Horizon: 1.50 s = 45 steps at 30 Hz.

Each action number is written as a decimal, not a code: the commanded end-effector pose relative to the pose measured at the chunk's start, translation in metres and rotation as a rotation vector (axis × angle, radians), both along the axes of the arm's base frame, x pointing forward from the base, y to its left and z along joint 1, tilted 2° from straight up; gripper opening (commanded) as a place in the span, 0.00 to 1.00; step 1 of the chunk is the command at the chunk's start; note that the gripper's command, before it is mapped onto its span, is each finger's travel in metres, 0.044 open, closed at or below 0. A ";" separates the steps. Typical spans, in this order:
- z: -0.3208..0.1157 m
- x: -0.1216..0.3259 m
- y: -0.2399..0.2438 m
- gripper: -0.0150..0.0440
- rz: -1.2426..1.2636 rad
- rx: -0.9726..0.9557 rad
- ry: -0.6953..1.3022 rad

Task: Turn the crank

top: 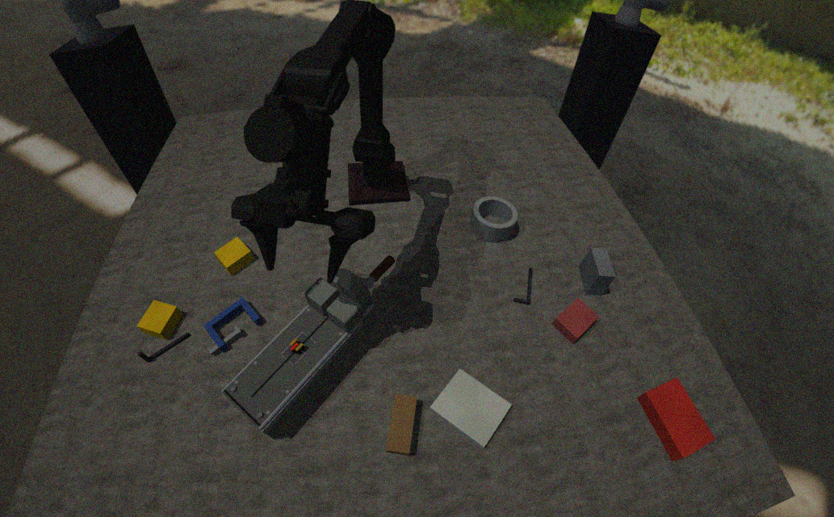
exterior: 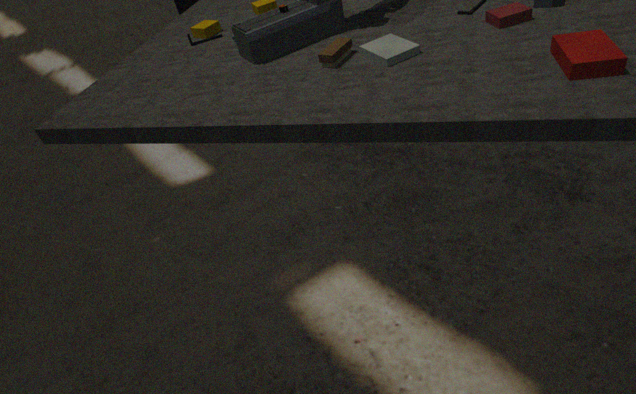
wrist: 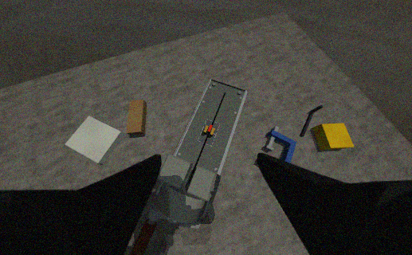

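Note:
The machine (top: pixel 266 376) (exterior: pixel 288 35) (wrist: pixel 196 131) is a long grey box with a slotted top plate. The red pointer (top: pixel 293 347) (wrist: pixel 209 128) sits at the brass zero marks (wrist: pixel 206 130). It looks slightly off them towards the plate's end away from the crank, though they are too small to tell exactly. The crank's dark red handle (top: pixel 382 267) (wrist: pixel 143 239) sticks out at the end nearer the arm's base. My gripper (top: pixel 301 274) (wrist: pixel 209 158) is open and empty above that end. The handle is not between the fingers; the left finger partly hides it in the wrist view.
Yellow blocks (top: pixel 235 252) (top: pixel 158 316), a blue clamp (top: pixel 224 315) (wrist: pixel 284 137) and a hex key (top: pixel 170 344) lie left of the machine in the top view. An orange block (top: pixel 402 423) and a white slab (top: pixel 471 405) lie right. A grey ring (top: pixel 495 234) stands farther back.

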State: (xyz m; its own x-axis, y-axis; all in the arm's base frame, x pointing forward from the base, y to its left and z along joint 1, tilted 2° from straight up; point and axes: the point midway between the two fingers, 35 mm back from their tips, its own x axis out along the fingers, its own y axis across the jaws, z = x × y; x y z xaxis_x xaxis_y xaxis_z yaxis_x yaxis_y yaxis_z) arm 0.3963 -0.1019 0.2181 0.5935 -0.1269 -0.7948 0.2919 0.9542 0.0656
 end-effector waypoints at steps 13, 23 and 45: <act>-0.003 -0.030 0.078 1.00 -0.266 -0.042 -0.015; 0.002 -0.055 0.113 1.00 -0.403 -0.078 -0.118; -0.052 -0.053 0.115 1.00 -0.405 -0.078 -0.121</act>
